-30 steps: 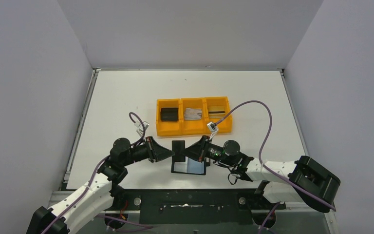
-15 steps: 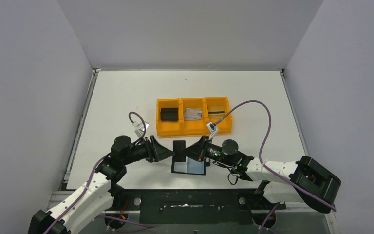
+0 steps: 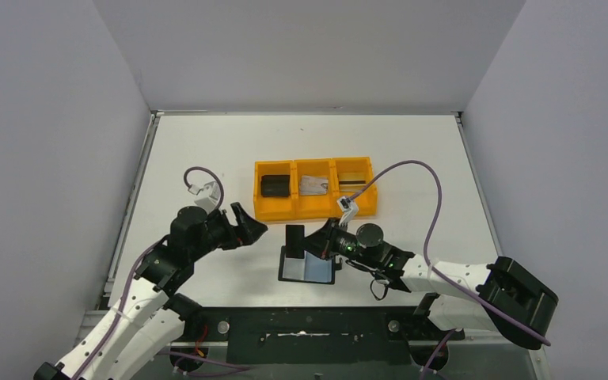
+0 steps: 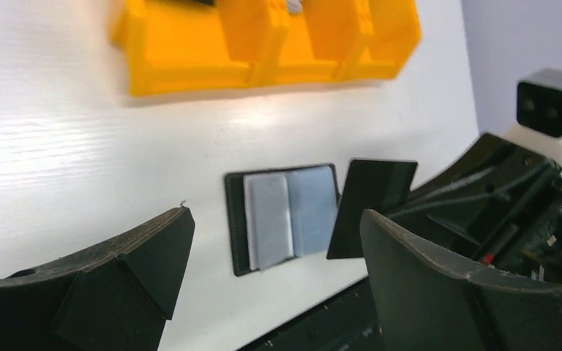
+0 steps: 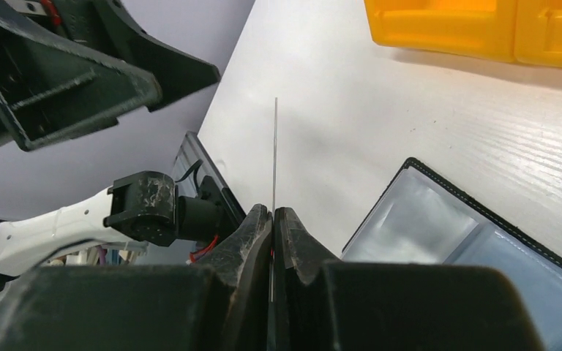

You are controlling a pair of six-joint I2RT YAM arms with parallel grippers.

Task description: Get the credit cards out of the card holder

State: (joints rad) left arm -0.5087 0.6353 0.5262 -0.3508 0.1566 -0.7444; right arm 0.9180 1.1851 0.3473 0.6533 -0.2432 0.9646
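The card holder (image 3: pixel 309 269) lies open and flat near the table's front edge, its blue-grey pockets (image 4: pixel 285 219) facing up. Just above its far left corner, a thin black card (image 3: pixel 294 237) is held roughly flat with my right gripper (image 3: pixel 317 245) shut on it. The right wrist view shows that card (image 5: pixel 275 146) edge-on as a fine line between the pressed fingertips (image 5: pixel 293 227). My left gripper (image 3: pixel 252 226) hangs open to the left of the card, touching nothing. Two credit cards, silvery-grey (image 3: pixel 313 185) and gold (image 3: pixel 354 179), lie in the orange tray.
The orange three-compartment tray (image 3: pixel 317 208) sits behind the holder, with a chunky black block (image 3: pixel 276 186) in its left compartment. The table's front edge and a dark rail run just below the holder (image 5: pixel 454 241). Grey walls enclose the table on three sides.
My left gripper opened, let go of the black card and drew back to the left. The right gripper kept the card and barely moved.
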